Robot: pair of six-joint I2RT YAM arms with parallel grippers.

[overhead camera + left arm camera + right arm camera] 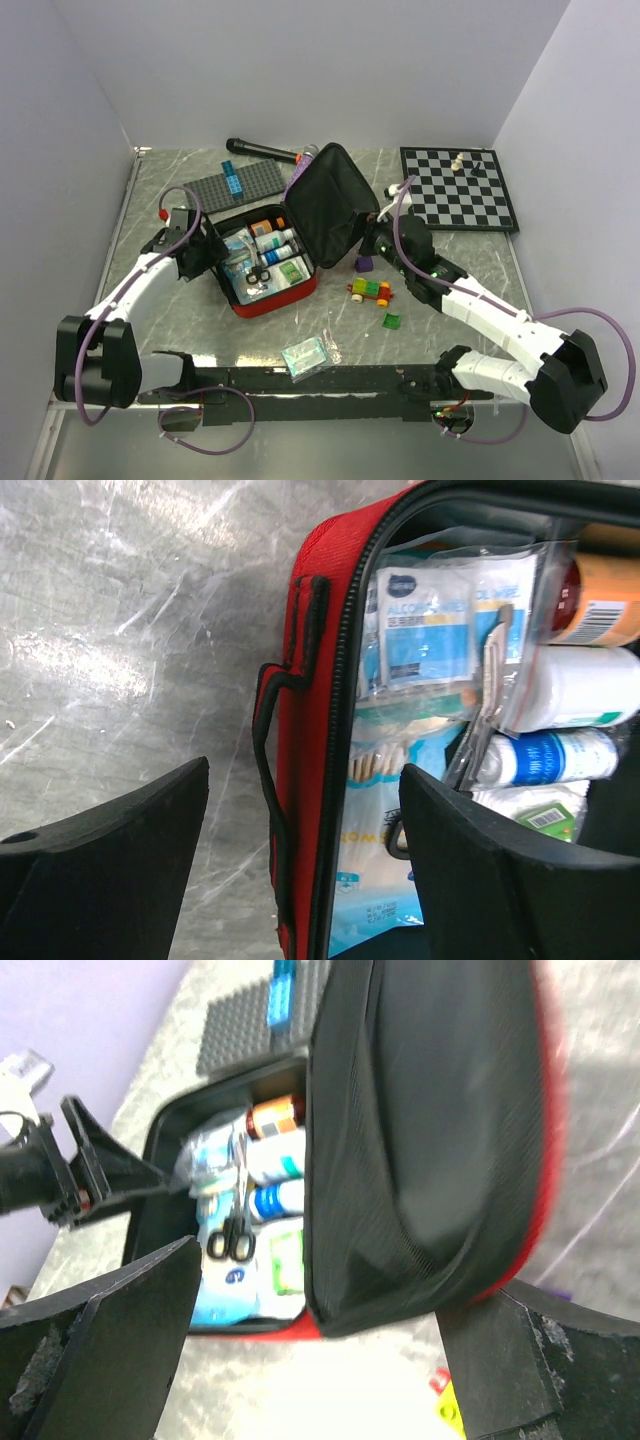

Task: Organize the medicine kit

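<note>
Surveying from the top view: the medicine kit (280, 298) lies open at the centre of the desk (200, 330), its black-lined lid (328, 195) standing up on the right side. The left fingers (207, 250) sit at the kit's left wall. The right fingers (374, 238) are just beside the lid's outer face. A chessboard (460, 188) lies at the far right, a grey baseplate (240, 183) behind the kit and a toy car (370, 291) to the kit's right.

Left wrist view: the fingers are apart, with the kit's red wall (300, 630) and black handle (268, 780) between them. Contact cannot be confirmed. Scissors (490, 680), sealed packets and an orange bottle (600, 600) fill the tray.

Right wrist view: the fingers are spread wide, with the lid (430, 1130) between them. No grip is evident.
</note>
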